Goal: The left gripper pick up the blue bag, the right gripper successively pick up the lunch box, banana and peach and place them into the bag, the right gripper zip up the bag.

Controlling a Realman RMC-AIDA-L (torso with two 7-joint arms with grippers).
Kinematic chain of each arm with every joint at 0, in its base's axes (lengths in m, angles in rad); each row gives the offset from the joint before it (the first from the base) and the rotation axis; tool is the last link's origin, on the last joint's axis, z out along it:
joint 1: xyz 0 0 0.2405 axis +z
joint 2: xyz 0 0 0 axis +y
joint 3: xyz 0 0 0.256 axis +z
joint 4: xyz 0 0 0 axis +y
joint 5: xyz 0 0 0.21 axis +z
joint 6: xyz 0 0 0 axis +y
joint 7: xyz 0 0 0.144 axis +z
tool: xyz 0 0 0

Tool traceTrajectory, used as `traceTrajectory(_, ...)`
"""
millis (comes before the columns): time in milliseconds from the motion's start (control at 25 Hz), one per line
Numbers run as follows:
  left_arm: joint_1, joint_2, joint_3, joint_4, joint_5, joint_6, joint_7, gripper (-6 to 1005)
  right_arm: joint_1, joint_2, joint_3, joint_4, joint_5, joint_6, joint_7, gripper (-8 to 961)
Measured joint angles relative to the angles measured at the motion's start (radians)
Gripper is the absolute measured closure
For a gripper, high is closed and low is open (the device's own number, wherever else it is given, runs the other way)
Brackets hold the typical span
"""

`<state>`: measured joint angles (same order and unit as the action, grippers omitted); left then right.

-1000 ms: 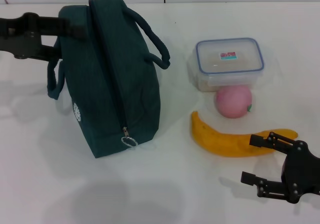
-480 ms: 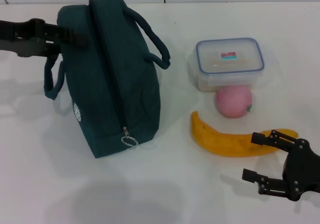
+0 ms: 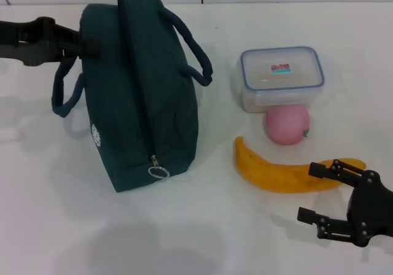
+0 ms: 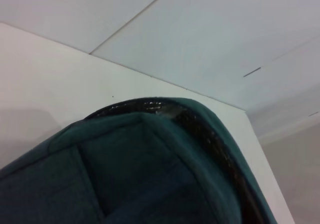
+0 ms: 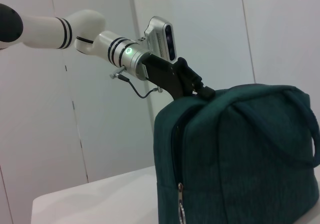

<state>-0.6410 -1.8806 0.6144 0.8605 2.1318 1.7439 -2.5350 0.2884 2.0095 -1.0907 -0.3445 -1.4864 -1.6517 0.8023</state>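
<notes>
The blue bag (image 3: 144,97) stands on the white table at the left, unzipped, with its zipper ring (image 3: 159,173) at the near end. My left gripper (image 3: 89,45) is closing on the bag's top far-left edge; the right wrist view shows it at the bag (image 5: 240,154). The left wrist view shows bag fabric (image 4: 125,184) with the white wall behind it. The lunch box (image 3: 281,75) sits at the right, with the peach (image 3: 286,124) in front of it and the banana (image 3: 276,174) nearer still. My right gripper (image 3: 305,192) is open and empty beside the banana's right tip.
The bag's two loop handles hang out to either side, one toward the lunch box (image 3: 193,51) and one on the left (image 3: 61,97). The white table (image 3: 202,238) reaches the wall at the back.
The bag has shifted to the right and stands more upright, drawn by my left gripper. My right gripper has held still.
</notes>
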Motion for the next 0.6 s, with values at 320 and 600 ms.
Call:
traceTrajectory(320,-0.001,0.0,0.001,0.0,0.001,0.0,-0.006,853,0.0,0.0,0.0,0.002,0.0,-0.001,0.0,128)
traceTrajectory(600,0.004,0.0,-0.003,-0.009,-0.048,0.006,-0.023,962,-0.003,-0.002,0.03,0.064,0.12,-0.01,0.083,128)
